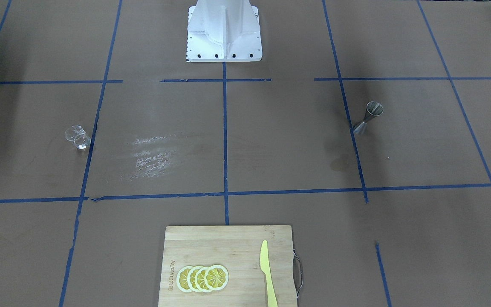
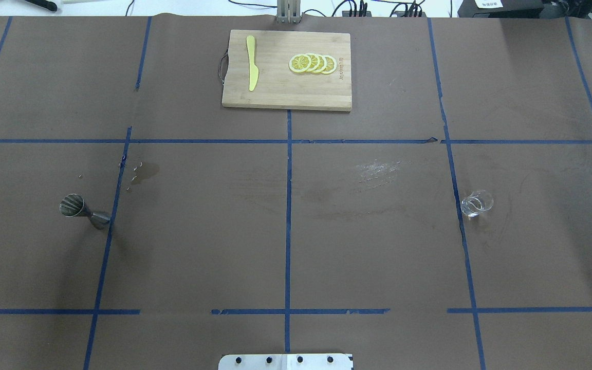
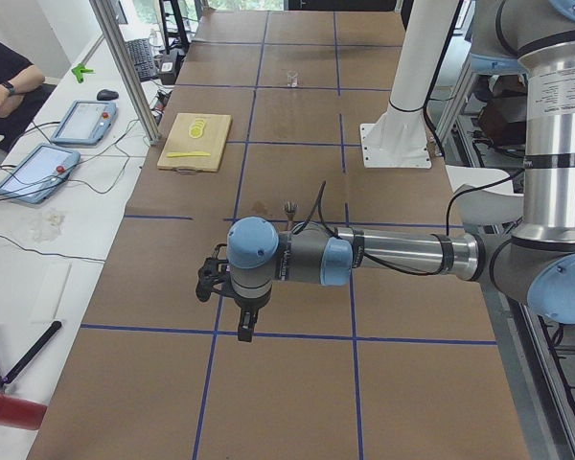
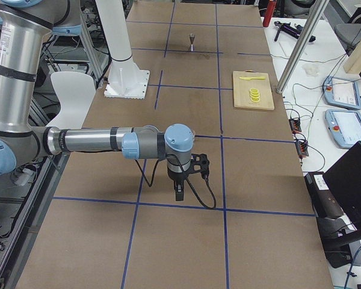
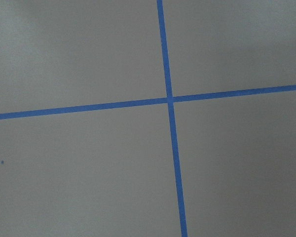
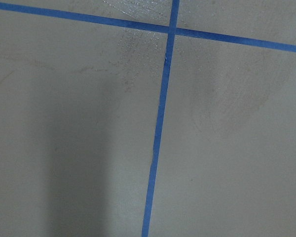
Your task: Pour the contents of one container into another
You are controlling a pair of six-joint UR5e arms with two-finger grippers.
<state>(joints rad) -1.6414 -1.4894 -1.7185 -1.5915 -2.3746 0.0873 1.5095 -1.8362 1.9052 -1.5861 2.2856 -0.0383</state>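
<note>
Hovering apart from jigger, glass | left end effector, right end effector | aperture unclear

1 steel jigger, 1 clear glass, 1 bamboo cutting board, 1 yellow knife, 4 lemon slices.

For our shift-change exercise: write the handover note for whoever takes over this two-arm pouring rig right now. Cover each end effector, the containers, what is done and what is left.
Left end effector: hangs over bare table with nothing seen in it. Its aperture is unclear.
Right end effector: the same.
Metal jigger stands on the robot's left side, clear glass on its right. They are far apart and neither is gripped.
Done: nothing.
Left: grasp one container, carry it to the other, pour.
</note>
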